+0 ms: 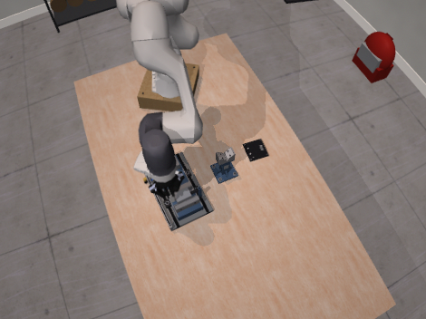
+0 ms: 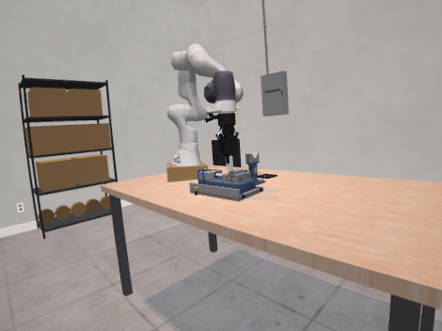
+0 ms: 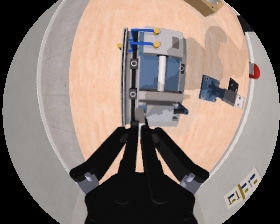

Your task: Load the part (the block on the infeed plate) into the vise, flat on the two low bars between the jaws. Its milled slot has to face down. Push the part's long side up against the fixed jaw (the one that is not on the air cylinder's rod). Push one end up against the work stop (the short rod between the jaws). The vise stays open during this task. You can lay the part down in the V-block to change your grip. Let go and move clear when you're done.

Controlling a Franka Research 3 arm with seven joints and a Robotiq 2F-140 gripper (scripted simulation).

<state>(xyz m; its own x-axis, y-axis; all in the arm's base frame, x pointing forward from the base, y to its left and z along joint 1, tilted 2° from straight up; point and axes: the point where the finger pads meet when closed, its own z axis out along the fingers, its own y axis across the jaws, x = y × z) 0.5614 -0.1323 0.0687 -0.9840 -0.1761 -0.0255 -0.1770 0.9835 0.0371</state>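
The vise stands on the wooden table, under my arm. A light grey block, the vise's own jaw, lies at the vise's near end in the wrist view. It also shows in the top view [image 1: 187, 199]. I cannot tell which way the part's slot faces. My gripper [image 3: 139, 114] is shut on the part. Its tips stand low over the vise, with the part held between them. In the exterior view the gripper [image 2: 228, 165] points straight down into the vise [image 2: 228, 184]. The black infeed plate [image 1: 256, 150] holds nothing.
The V-block [image 1: 225, 164] on its blue base stands just right of the vise, between it and the infeed plate. A tan box [image 1: 169, 87] holds the arm's base at the back of the table. A shelf rack [image 2: 66, 151] stands off the table.
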